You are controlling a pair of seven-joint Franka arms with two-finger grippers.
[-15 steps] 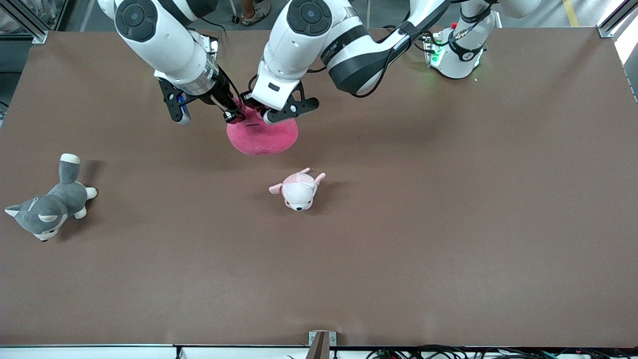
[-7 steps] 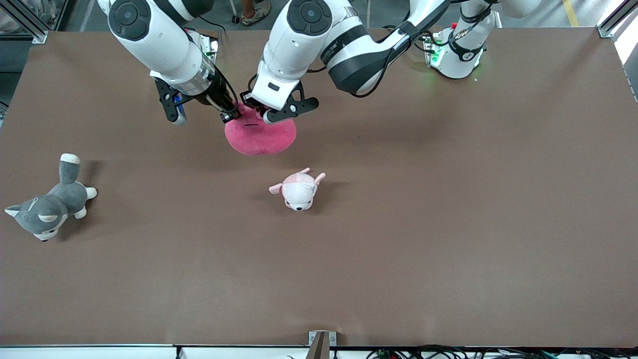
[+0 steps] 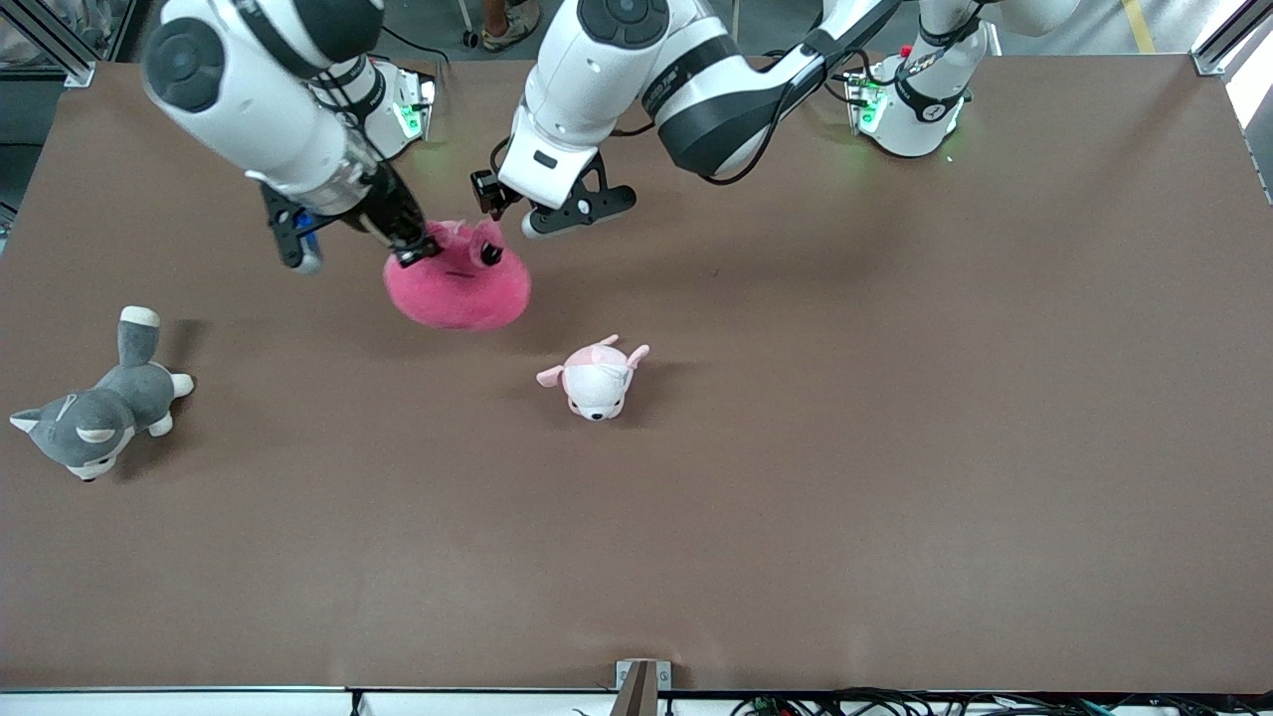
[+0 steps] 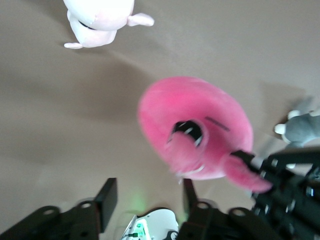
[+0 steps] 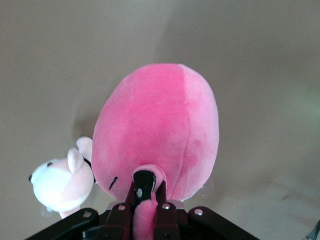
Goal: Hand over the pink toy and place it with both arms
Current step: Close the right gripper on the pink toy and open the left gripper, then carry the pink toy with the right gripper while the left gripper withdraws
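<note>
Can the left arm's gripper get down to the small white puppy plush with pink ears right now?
Probably yes: the left gripper is open and empty, and the white puppy plush lies uncovered on bare table.

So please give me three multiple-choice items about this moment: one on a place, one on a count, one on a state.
1. Which toy lies nearest the front camera?
A. pink toy
B. white puppy
C. grey husky

2. How many plush toys are in view?
A. two
B. three
C. four

3. What holds the pink toy?
A. left gripper
B. right gripper
C. nothing

Answers:
1: C, the grey husky lies lower in the front view than the white puppy.
2: B, pink toy, puppy, husky.
3: B, the right gripper is shut on its top; the left gripper is open, apart from it.
</note>
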